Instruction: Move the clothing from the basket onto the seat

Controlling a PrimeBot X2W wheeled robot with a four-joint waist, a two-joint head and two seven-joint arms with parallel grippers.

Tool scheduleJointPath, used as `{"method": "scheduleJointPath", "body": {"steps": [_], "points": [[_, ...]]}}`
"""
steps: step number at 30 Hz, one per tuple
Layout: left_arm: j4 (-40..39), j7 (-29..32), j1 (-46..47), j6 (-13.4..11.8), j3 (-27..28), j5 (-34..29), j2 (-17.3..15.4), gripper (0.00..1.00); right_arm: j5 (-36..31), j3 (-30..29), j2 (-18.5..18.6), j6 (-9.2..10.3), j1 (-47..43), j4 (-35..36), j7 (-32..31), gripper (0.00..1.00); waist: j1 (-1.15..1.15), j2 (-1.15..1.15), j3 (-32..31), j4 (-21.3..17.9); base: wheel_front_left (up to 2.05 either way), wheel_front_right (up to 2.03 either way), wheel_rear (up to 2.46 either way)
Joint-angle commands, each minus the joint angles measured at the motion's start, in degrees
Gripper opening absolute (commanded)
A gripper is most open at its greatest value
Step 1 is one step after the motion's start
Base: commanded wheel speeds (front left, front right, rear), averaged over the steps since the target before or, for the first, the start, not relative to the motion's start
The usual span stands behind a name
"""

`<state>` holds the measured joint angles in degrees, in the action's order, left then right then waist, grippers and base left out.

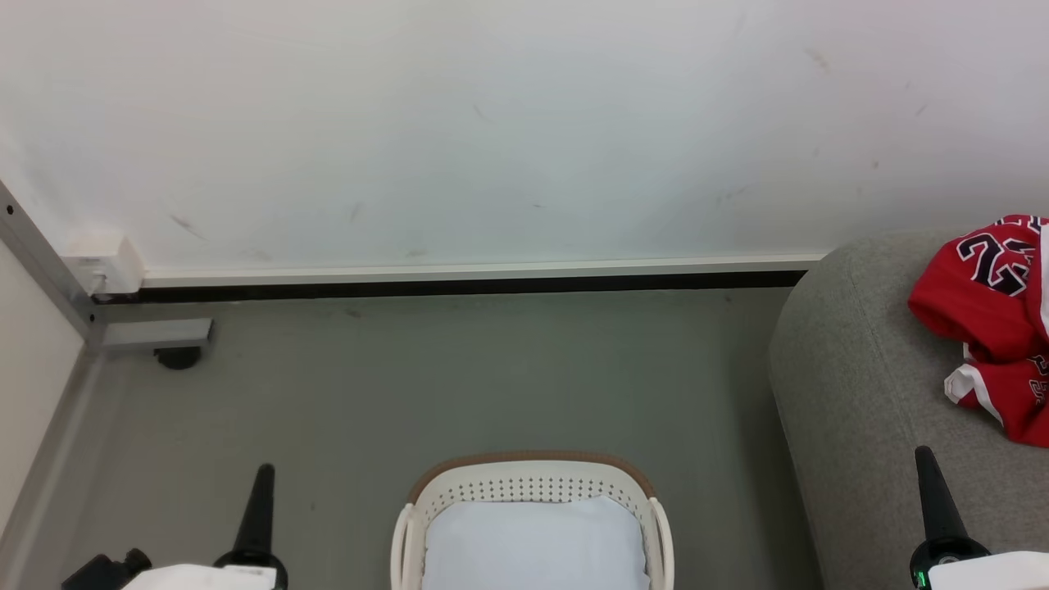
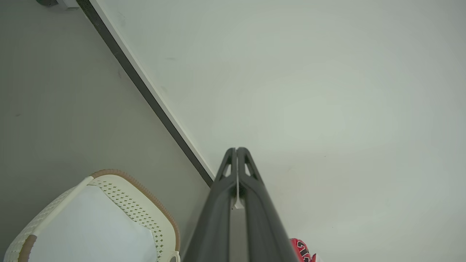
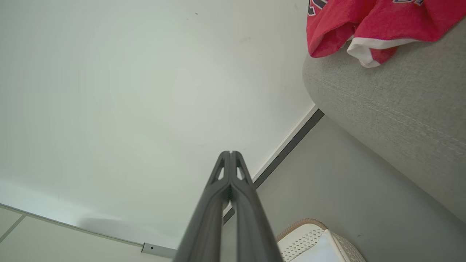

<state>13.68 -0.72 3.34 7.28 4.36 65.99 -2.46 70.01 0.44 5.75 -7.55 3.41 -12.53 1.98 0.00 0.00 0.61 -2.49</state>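
The red clothing [image 1: 996, 319] with white trim and a black number lies bunched on the grey seat [image 1: 860, 385] at the right; it also shows in the right wrist view [image 3: 367, 22] and as a sliver in the left wrist view [image 2: 302, 251]. The cream basket [image 1: 533, 487] stands on the floor at bottom centre, with a pale liner [image 1: 533, 545] inside it. My left gripper [image 1: 264, 471] is shut and empty, left of the basket. Over the seat's front part, my right gripper [image 1: 924, 455] is shut and empty too. Both point up at the wall.
A white wall [image 1: 492, 123] with a dark baseboard [image 1: 459, 287] runs behind. A grey metal frame leg with a caster [image 1: 176, 354] stands at the left. Grey floor [image 1: 459, 385] lies between basket, wall and seat.
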Motion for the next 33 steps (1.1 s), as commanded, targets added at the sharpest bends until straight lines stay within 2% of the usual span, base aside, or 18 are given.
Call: {"method": "scheduleJointPath", "body": {"steps": [1, 33], "points": [[-0.3, 0.4, 1.0, 0.2, 0.3, 1.5, -0.5, 0.0, 1.3, -0.5, 0.1, 0.06, 1.1, 0.3, -0.4, 0.0, 0.0, 0.0, 0.0, 0.1, 0.0, 0.0, 0.0], [0.1, 4.8, 2.4, 0.3, 1.6, 17.0, -0.6, 0.0, 15.0, -3.8, -1.2, 0.09, 2.4, -0.8, -4.9, 0.0, 0.0, 0.0, -0.2, 1.4, 0.0, 0.0, 0.0]]}}
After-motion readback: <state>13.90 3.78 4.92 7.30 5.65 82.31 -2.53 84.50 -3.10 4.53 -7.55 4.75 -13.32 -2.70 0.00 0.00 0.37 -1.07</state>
